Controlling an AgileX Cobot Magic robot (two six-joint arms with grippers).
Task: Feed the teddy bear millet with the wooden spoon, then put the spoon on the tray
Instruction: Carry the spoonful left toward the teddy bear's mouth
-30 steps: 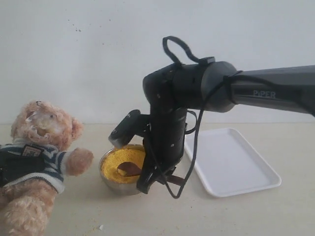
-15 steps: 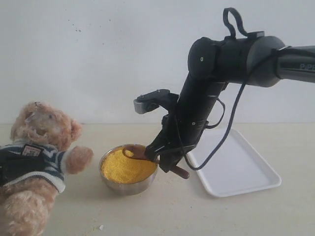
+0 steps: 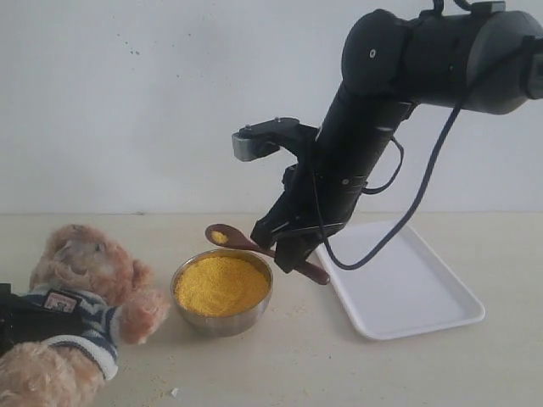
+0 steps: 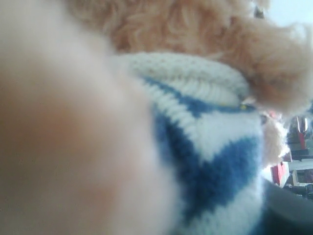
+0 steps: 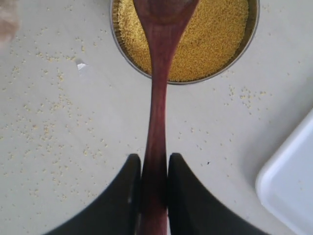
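Observation:
The teddy bear (image 3: pixel 81 259) leans at the far left, its striped shirt (image 4: pixel 210 147) filling the left wrist view. My left gripper (image 3: pixel 19 315) shows only as a black shape clasped around the bear's torso. My right gripper (image 3: pixel 288 253) is shut on the handle of the wooden spoon (image 3: pixel 227 237), its fingers (image 5: pixel 132 169) pressed to both sides of the handle (image 5: pixel 155 127). The spoon's bowl hovers just above the steel bowl's (image 3: pixel 222 315) far rim with a little millet in it. Millet (image 3: pixel 221 284) fills the steel bowl (image 5: pixel 113 29). The tray (image 3: pixel 407 288) lies to the right.
Loose millet grains (image 5: pixel 49 127) are scattered over the beige table around the bowl. A black cable (image 3: pixel 399 229) loops down from the right arm above the tray's left edge. A white wall stands close behind.
My right arm has lifted the spoon out of the millet. The teddy bear has sunk lower and tipped toward the bowl.

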